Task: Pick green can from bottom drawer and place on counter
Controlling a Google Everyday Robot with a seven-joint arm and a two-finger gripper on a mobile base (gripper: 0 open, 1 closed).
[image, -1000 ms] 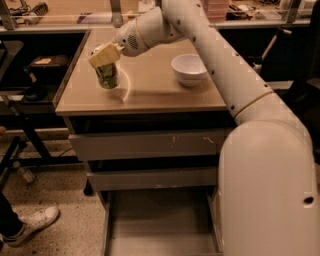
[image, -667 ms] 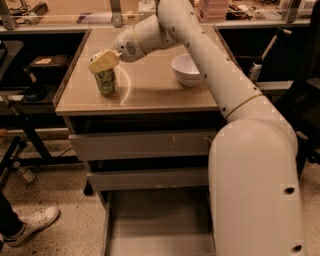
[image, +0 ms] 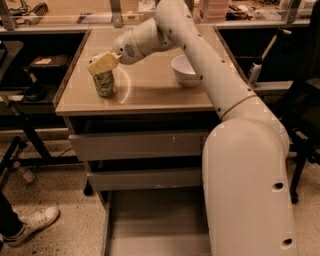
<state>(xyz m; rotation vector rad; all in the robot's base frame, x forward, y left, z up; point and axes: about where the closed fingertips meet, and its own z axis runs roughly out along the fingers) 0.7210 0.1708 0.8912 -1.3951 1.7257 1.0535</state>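
Note:
The green can (image: pixel 105 83) stands upright on the beige counter (image: pixel 160 92), near its left front corner. My gripper (image: pixel 103 64) reaches in from the right and sits over the can's top, with its beige fingers (image: pixel 100 65) closed on the upper part of the can. The bottom drawer (image: pixel 150 220) is pulled out below, and its grey floor shows nothing in it. My white arm hides the drawer's right side.
A white bowl (image: pixel 185 70) sits on the counter to the right of the can. Two shut grey drawers (image: pixel 140 145) are under the counter. A cluttered bench (image: pixel 60 12) runs along the back. A person's white shoe (image: pixel 32 225) is on the floor at the left.
The gripper and can have come down slightly and a little to the left, so the can now rests on the counter. My arm's big link has swung left.

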